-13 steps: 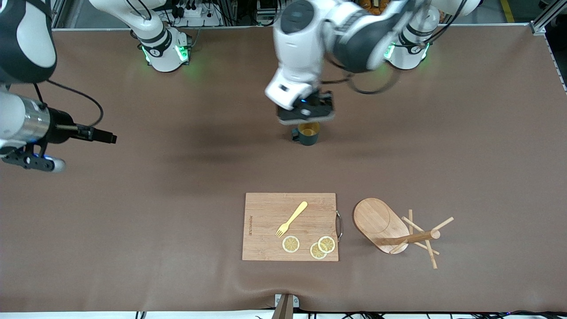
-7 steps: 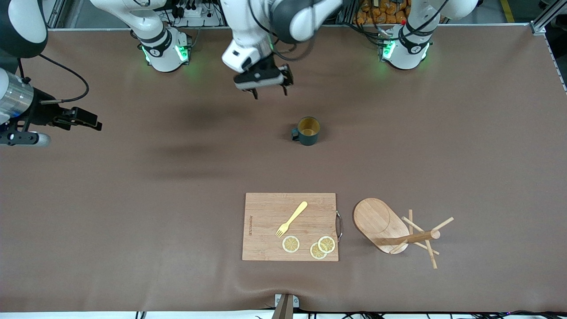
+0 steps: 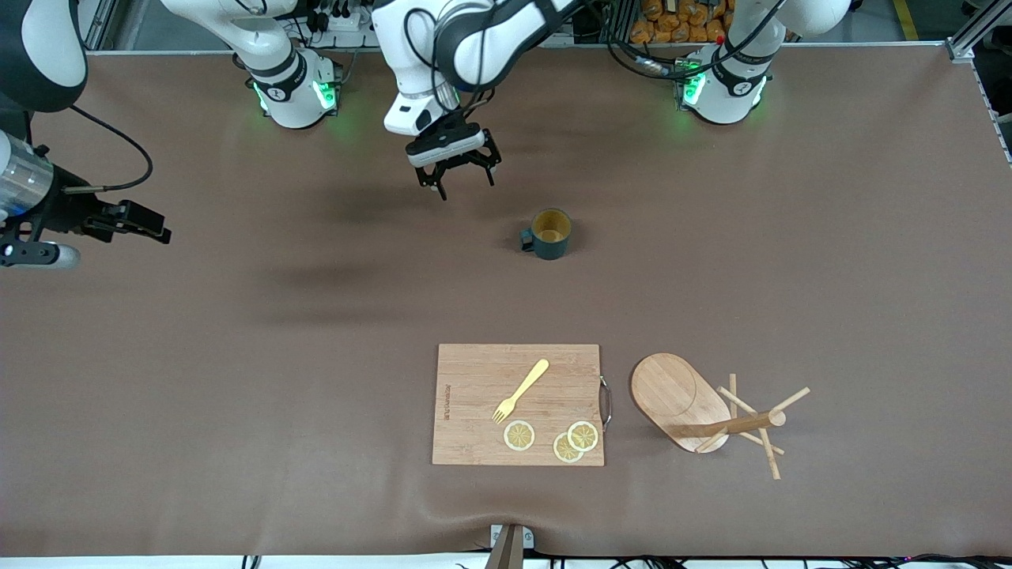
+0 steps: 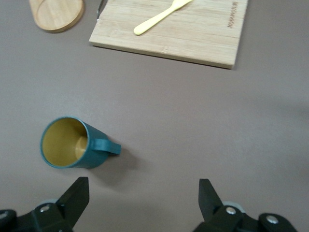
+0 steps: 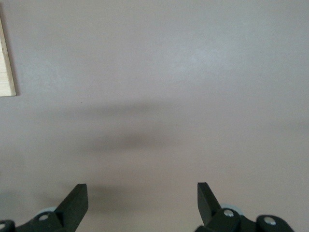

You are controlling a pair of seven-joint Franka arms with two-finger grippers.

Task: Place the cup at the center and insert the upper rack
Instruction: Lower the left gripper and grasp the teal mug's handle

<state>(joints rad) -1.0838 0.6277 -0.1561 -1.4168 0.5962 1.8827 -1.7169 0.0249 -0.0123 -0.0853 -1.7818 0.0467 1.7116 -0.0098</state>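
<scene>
The right claw was held wide and empty over bare surface, well apart from the cup toward the right arm's end; that arm was cut off by the frame edge. The left claw was spread wide, holding nothing, over the surface near the cup. The cup stood upright mid-surface, its handle toward the right arm's end. It was judged light, rigid and smooth-walled, best taken across the rim. The upper rack stood upright, nearer the camera than the cup, beside the cutting board; it was judged stiff, light and best gripped by its post. Its underside pegs were hidden.
</scene>
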